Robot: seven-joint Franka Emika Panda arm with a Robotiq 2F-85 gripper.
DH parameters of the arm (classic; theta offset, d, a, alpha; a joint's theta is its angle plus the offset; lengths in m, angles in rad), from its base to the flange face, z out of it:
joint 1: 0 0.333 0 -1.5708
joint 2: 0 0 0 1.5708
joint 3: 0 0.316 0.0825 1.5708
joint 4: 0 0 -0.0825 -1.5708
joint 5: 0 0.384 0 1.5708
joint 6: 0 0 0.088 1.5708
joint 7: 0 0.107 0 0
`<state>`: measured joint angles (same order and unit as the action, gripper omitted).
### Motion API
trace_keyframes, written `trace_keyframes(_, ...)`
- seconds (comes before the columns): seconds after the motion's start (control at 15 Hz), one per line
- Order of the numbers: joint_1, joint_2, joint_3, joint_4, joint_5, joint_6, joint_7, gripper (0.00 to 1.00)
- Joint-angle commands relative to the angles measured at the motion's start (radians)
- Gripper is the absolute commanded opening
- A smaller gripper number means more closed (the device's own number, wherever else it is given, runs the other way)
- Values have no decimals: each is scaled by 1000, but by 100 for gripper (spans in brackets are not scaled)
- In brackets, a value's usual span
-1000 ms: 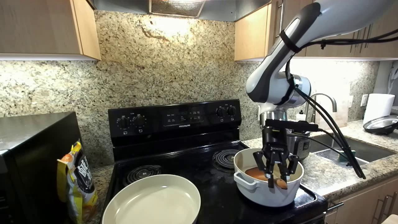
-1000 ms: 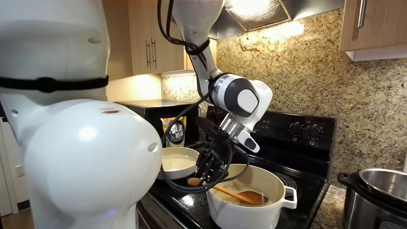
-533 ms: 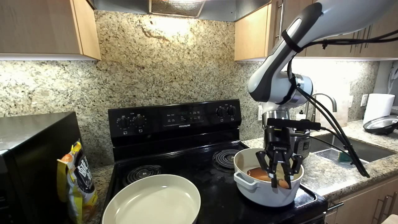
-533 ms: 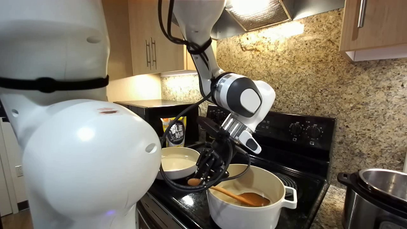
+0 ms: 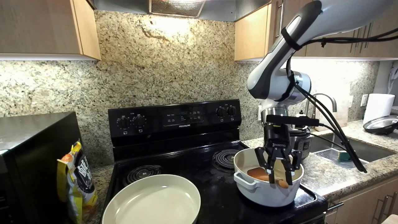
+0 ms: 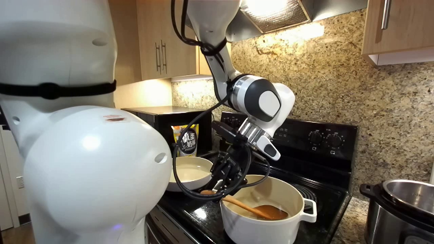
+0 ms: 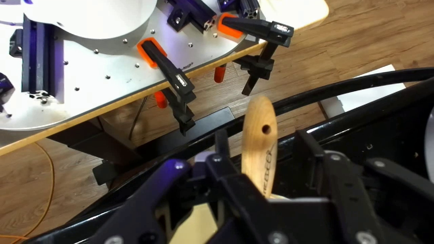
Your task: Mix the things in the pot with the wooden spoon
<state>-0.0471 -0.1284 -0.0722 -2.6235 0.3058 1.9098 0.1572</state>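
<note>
Gaping by spoon hdl [image 7: 258,149]: grpr [image 5: 280,180]

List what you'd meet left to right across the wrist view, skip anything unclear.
Orange cable → leftmost clamp → one pincer fingertip → wooden spoon handle → other pincer fingertip → white object on the floor.

In an exterior view the hood lamp [image 6: 266,6], upper centre, is burnt to white and the black stove [image 6: 200,212], lower centre, carries a small glare. In the wrist view, the upper left is overexposed; the gripper [image 7: 261,137] below is dark and slightly blurred.
</note>
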Motion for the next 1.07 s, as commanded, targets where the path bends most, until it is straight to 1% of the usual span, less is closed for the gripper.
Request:
trace_keyframes(0.0,-7,-1,8,15,-22,-29,9,23)
trace_keyframes(0.2,-6,2,9,16,-20,-28,2,2)
trace_keyframes(0.27,-5,4,9,16,-19,-27,-3,6)
trace_keyframes(0.6,-11,-21,6,7,-19,6,-5,7)
trace_keyframes(0.73,-17,-35,2,10,-39,-1,0,7)
trace_keyframes(1.0,-44,-61,-23,39,-126,-29,-19,7)
